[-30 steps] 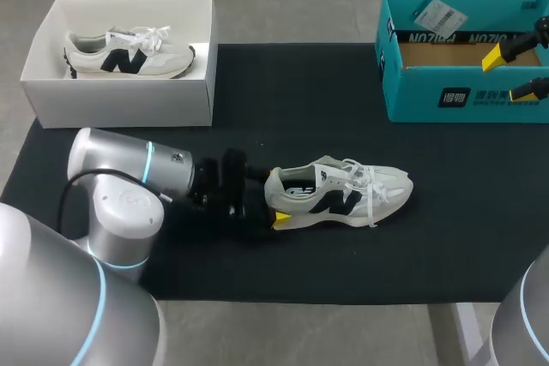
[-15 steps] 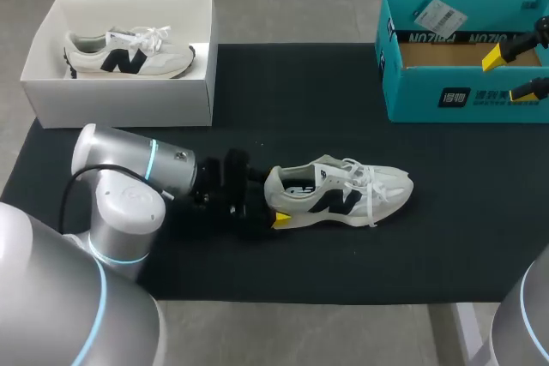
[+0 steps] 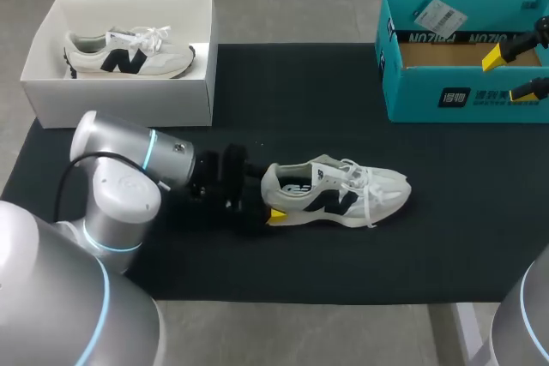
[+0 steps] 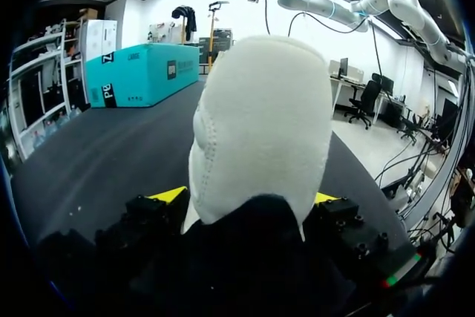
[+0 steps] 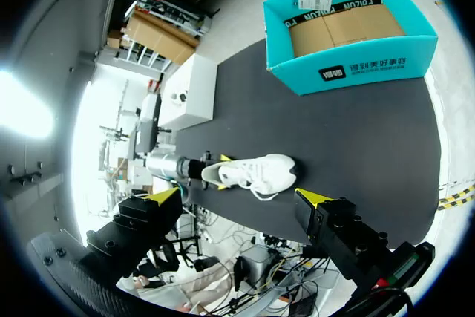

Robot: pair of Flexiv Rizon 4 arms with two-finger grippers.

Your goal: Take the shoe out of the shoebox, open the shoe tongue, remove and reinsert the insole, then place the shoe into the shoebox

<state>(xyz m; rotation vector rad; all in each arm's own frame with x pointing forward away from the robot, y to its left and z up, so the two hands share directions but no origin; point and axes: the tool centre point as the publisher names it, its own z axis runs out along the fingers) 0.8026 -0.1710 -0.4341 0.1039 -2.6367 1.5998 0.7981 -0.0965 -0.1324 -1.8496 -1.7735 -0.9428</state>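
Nearest to us, our left gripper lies low on the black mat, with its two yellow tips standing one on each side of the heel of the shoe. In the left wrist view both tips appear to press against the heel, so we judge the jaws to be pinching it from two sides. From these jaws the shoe runs straight ahead: its long axis continues the line of the fingers, with the heel at the gripper, the toe pointing away toward our right side, the sole flat on the mat and the opening upward. For this reason the tongue and the laces are on the far half of the shoe, beyond the left jaws, and we think that opening the tongue will need the other arm. Our right gripper is well apart from the shoe, over the teal shoebox at the far right, its jaws spread wide and holding nothing. At the far left, a white box holds a second shoe.
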